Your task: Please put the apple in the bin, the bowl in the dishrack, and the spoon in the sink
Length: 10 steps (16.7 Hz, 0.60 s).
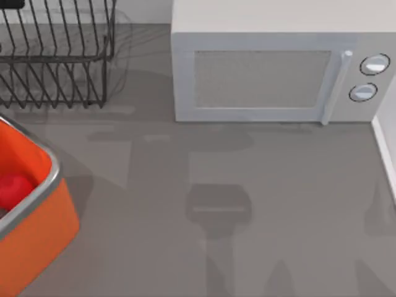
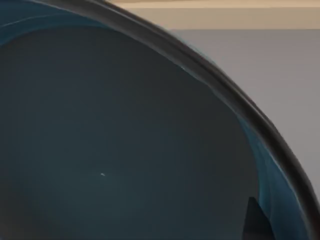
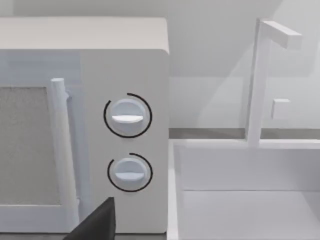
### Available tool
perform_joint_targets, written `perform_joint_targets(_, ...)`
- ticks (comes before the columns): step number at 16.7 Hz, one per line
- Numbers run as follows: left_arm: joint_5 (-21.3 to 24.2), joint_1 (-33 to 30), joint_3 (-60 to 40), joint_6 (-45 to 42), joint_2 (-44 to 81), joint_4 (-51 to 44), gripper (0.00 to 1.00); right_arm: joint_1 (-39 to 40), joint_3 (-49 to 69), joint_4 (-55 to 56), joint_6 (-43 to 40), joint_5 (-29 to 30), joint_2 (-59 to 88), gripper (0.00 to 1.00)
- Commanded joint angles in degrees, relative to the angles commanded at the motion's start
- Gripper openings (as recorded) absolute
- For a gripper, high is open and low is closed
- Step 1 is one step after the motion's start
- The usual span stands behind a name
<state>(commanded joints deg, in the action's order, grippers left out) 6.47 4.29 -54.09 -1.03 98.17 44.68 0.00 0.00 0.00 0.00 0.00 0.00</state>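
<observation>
Apple (image 1: 13,189) half hidden behind bin (image 1: 43,204) rim, dishrack (image 1: 55,55) and bin cropped at edges

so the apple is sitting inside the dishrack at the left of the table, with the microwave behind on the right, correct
Not quite. The apple is not in the dishrack; it lies inside the orange bin at the left of the table, as the top view shows. The rack stands farther back, with nothing red in it. The microwave is indeed behind on the right.
</observation>
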Motion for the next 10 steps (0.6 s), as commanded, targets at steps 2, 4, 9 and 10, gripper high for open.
perform_joint_targets(2, -0.4, -0.4, 1.0, 0.1, 2.1, 2.6, 0.0, 0.0, 0.0, 0.0, 0.0, 0.0, 0.0, 1.0)
perform_joint_targets(4, -0.4, -0.5, 1.2, 0.1, 2.4, 2.9, 0.0, 0.0, 0.0, 0.0, 0.0, 0.0, 0.0, 1.0)
perform_joint_targets(9, -0.4, -0.5, 1.2, 0.1, 2.4, 2.9, 0.15, 0.0, 0.0, 0.0, 0.0, 0.0, 0.0, 1.0)
perform_joint_targets(10, -0.4, -0.5, 1.2, 0.1, 2.4, 2.9, 0.23, 0.0, 0.0, 0.0, 0.0, 0.0, 0.0, 1.0)
